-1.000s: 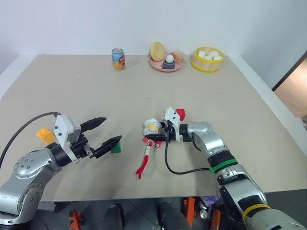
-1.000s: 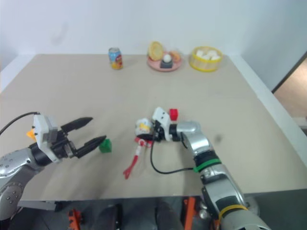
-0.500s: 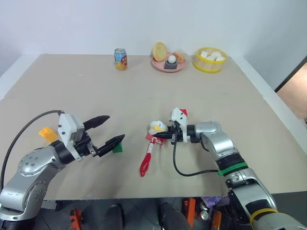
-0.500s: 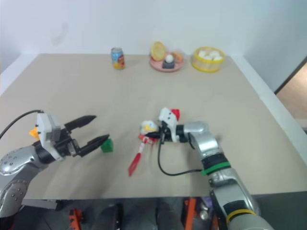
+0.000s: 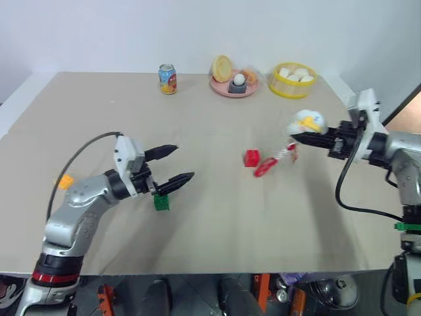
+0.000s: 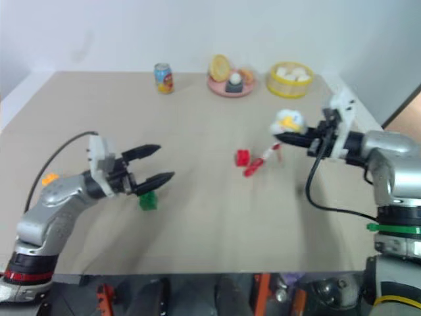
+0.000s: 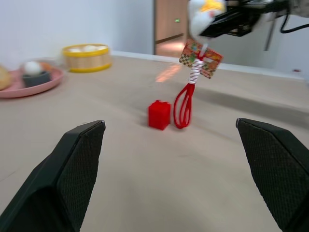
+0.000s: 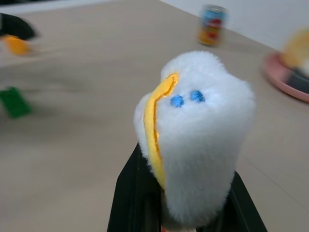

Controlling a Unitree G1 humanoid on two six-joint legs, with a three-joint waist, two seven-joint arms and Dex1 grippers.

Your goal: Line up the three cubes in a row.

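Beige tabletop (image 5: 217, 224) under white walls; left jaws spread, right jaws pinching the rope toy (image 5: 304, 122).

A robot test room or laboratory set up for tabletop handling trials. A wide table (image 5: 217, 131) with a plain beige top stands against bare white walls, and a doorway onto a wood-toned floor opens behind it in the left wrist view. Cables run loose along the robot's metal arms. The items laid out are mixed practice props rather than household goods in use: a soda can (image 5: 167, 79), a pink plate (image 5: 223, 89) of toy food, a yellow basket (image 5: 292, 87) of white balls, small toy blocks and a plush rope toy (image 5: 304, 123).
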